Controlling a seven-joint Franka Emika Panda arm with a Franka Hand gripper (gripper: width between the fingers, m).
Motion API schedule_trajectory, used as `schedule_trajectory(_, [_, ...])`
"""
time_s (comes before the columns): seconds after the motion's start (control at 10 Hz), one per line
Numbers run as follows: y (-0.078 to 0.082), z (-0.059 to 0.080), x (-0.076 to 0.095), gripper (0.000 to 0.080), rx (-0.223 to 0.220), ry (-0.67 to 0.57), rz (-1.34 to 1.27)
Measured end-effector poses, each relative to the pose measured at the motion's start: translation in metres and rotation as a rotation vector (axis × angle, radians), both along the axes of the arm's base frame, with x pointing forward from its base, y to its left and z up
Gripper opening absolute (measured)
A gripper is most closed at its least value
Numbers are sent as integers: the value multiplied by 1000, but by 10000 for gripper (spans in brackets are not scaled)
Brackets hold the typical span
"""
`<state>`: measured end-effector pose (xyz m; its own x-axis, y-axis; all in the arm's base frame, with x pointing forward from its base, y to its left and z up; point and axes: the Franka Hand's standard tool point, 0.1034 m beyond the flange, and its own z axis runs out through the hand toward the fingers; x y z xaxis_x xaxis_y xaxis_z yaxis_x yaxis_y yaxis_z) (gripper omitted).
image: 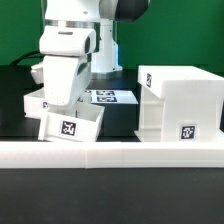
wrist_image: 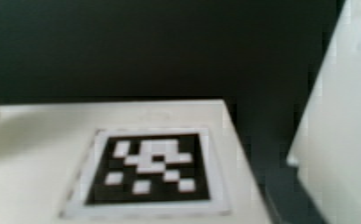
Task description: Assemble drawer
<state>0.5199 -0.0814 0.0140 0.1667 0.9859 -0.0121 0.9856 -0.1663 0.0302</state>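
The drawer's large white housing [image: 180, 105] stands at the exterior view's right, with a tag low on its front. A small white tray [image: 70, 125] with a tag on its front sits slightly tilted at the left, just behind the long low wall. A second tray [image: 35, 101] lies behind it. My gripper [image: 62, 103] reaches down into or right behind the front tray, and its fingertips are hidden. The wrist view shows a blurred tagged white surface [wrist_image: 150, 165] close up, with a white body [wrist_image: 342, 100] beside it. No fingers show there.
The marker board [image: 112, 97] lies flat on the dark table between the trays and the housing. The long low white wall [image: 110, 152] runs across the front. A green backdrop stands behind the arm.
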Motion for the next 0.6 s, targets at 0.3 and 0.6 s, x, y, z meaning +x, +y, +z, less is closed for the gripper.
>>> schedule_trajectory(0.3, [-9,0,0,41,24,-2,45])
schedule_trajectory(0.6, [-12,1,0,41,48,-7,36])
